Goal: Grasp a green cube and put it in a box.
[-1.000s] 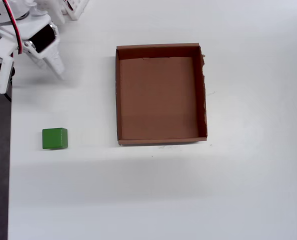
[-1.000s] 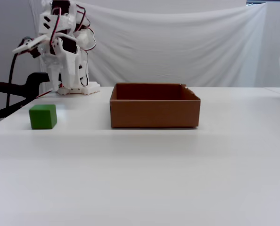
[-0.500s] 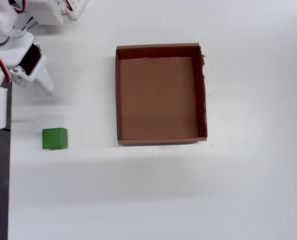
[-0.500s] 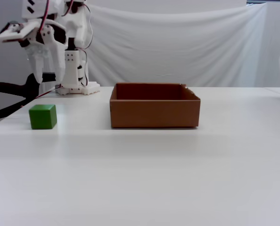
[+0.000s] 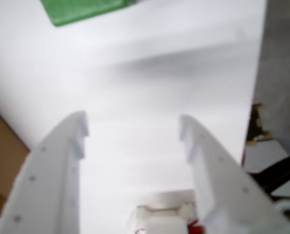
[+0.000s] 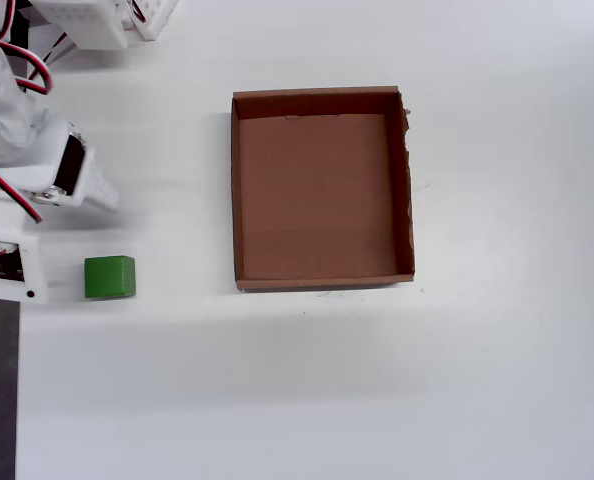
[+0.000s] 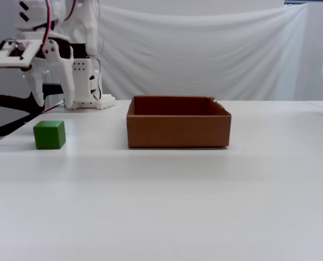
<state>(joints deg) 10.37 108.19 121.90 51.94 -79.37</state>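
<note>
The green cube (image 6: 109, 277) rests on the white table, well left of the box (image 6: 235, 190) in the overhead view. My gripper (image 6: 99, 196) hovers just behind the cube, open with nothing between its fingers. In the fixed view the gripper (image 7: 53, 100) hangs above and slightly behind the cube (image 7: 49, 134), and the brown cardboard box (image 7: 178, 130) stands to the right. The wrist view has the cube (image 5: 81, 9) at the top edge, ahead of the spread fingers of the gripper (image 5: 133, 129), with a corner of the box (image 5: 1, 165) at the left.
The arm's white base (image 6: 97, 20) stands at the table's back left. The table's left edge (image 6: 18, 400) runs close beside the cube, with dark floor beyond it. A black chair part (image 7: 9, 103) sits off that edge. White cloth (image 7: 205, 49) hangs behind the table.
The arm has swung from near its base toward the cube, and the gripper has risen a little. Cube and box have not moved.
</note>
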